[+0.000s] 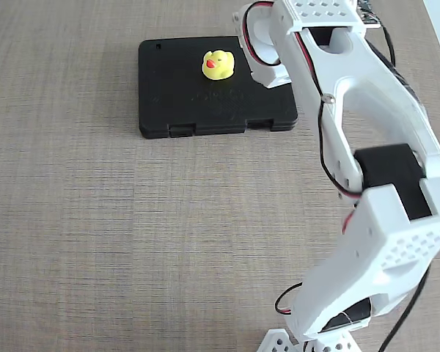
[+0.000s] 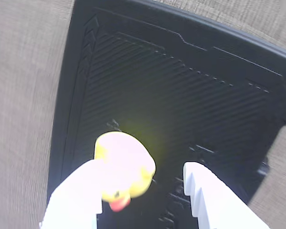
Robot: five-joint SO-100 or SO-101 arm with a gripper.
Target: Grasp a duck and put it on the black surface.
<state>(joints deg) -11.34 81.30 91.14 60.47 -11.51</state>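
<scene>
Yellow rubber duck [image 1: 218,64] sitting on black surface [image 1: 176,95].
Upright near the slab's far edge, orange beak toward the camera in fixed view. Pincer [image 2: 145,193] spread wide, duck against one finger, other finger apart. White arm [image 1: 374,183] over woodgrain counter [image 1: 95,235].

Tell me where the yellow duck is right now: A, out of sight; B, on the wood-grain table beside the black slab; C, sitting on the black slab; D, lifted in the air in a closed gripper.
C: in the fixed view the duck sits on the black slab, and the wrist view shows the open gripper with one finger in front of it.
</scene>
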